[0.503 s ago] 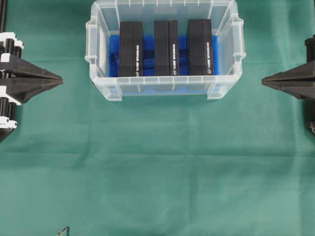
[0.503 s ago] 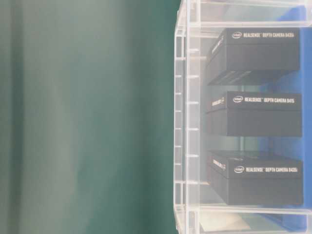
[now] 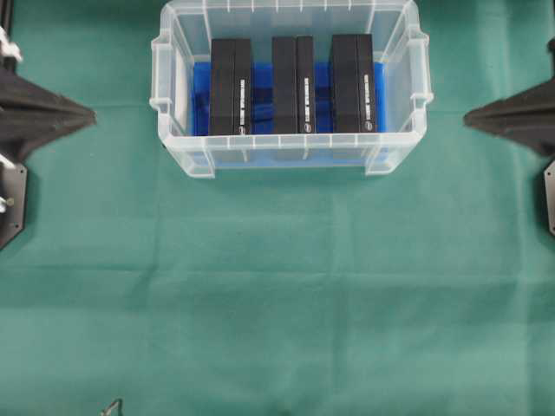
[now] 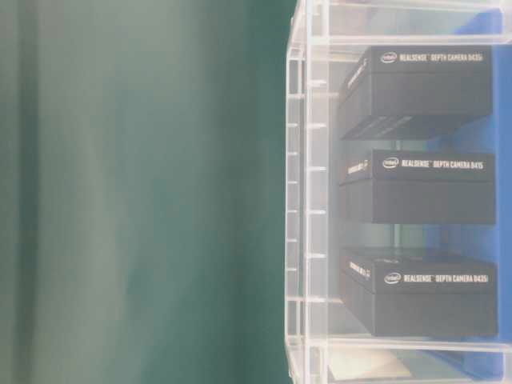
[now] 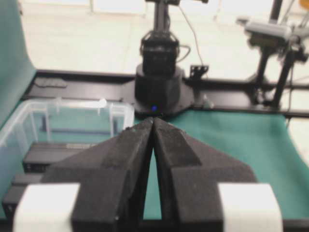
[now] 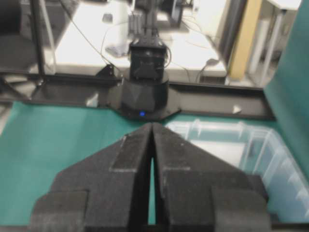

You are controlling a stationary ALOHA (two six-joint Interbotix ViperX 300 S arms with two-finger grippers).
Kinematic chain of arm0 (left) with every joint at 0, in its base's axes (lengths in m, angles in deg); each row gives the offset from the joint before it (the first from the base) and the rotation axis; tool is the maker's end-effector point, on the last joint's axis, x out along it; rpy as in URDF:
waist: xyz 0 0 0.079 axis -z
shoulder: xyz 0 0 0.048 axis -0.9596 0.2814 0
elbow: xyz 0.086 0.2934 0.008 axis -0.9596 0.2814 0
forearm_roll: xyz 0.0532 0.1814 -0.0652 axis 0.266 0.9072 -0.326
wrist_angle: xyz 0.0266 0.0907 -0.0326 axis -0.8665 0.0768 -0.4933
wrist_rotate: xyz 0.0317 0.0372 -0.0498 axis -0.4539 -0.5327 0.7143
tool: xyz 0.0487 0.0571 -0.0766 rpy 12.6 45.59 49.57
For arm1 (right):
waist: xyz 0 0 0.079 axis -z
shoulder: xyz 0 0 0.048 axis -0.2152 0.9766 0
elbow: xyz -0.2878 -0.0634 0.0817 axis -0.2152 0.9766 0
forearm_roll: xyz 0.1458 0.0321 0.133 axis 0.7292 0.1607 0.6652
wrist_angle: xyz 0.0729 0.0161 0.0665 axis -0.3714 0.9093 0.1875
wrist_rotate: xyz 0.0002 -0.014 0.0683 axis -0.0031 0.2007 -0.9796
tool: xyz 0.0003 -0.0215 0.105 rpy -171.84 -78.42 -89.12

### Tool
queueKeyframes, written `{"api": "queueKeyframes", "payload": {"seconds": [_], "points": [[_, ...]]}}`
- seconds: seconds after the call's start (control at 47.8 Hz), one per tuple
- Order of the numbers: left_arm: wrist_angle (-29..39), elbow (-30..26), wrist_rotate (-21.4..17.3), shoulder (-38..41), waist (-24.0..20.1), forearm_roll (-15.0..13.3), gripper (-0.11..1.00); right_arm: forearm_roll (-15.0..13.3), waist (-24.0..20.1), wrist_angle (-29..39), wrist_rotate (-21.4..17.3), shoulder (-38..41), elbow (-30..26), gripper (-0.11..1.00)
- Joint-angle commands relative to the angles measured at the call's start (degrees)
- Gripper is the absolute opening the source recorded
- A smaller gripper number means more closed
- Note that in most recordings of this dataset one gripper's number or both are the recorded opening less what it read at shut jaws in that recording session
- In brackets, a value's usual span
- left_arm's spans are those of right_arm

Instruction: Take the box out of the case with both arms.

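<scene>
Both arms at the counter's edges, three boxes inside the case.

We see the left gripper (image 3: 87, 113) with its jaws pressed together to a point, empty, aimed across the green counter (image 3: 277, 295) toward the case (image 3: 290, 154). The right gripper (image 3: 471, 120) faces it from the opposite side, jaws likewise together and holding nothing. The case lies between the two tips, slightly off the line joining them and apart from both. Inside it, on the blue lining (image 3: 262, 102), stand three black boxes side by side: the left box (image 3: 231, 85) nearest the left gripper, the middle box (image 3: 293, 84), and the right box (image 3: 352, 83) nearest the right gripper. In the table-level view we read white lettering on each box.
</scene>
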Motion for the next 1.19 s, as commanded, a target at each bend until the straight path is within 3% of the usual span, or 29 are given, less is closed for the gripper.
{"api": "queueKeyframes", "payload": {"seconds": [0.0, 0.272, 0.482, 0.607, 0.754, 0.859, 0.984, 1.173], "points": [[5.19, -6.77, 0.79, 0.70, -0.09, 0.26, 0.02, 0.18, 0.09, 5.89, -0.09, 0.53, -6.86, 0.01], [17.67, -19.42, 1.05, 2.72, -0.09, 0.26, 0.02, 0.18, 0.09, 19.60, -0.18, 4.31, -20.83, 0.01], [22.15, -20.74, 1.41, 3.16, -0.09, 0.26, 0.02, 0.18, 0.09, 25.05, -0.62, 4.48, -22.06, 0.01], [28.13, -21.36, 2.64, 3.87, 0.97, 0.26, 0.02, 0.18, 0.18, 35.95, -4.48, 4.83, -22.50, 0.01], [40.52, -23.38, 3.87, 5.54, 3.43, 0.26, 0.02, 0.18, 0.18, 53.88, -10.99, 6.15, -23.99, 0.01], [53.00, -24.96, 6.06, 7.12, 4.75, 0.26, 0.02, 0.09, 0.09, 64.78, -13.71, 7.21, -25.14, 0.01], [65.74, -26.19, 10.55, 8.79, 4.83, 0.26, 0.02, 0.00, 0.09, 76.38, -14.41, 8.70, -25.84, 0.01], [78.40, -26.89, 16.35, 10.28, 5.54, 0.18, 0.02, -0.18, 0.09, 87.80, -14.41, 10.72, -25.93, 0.01]]}}
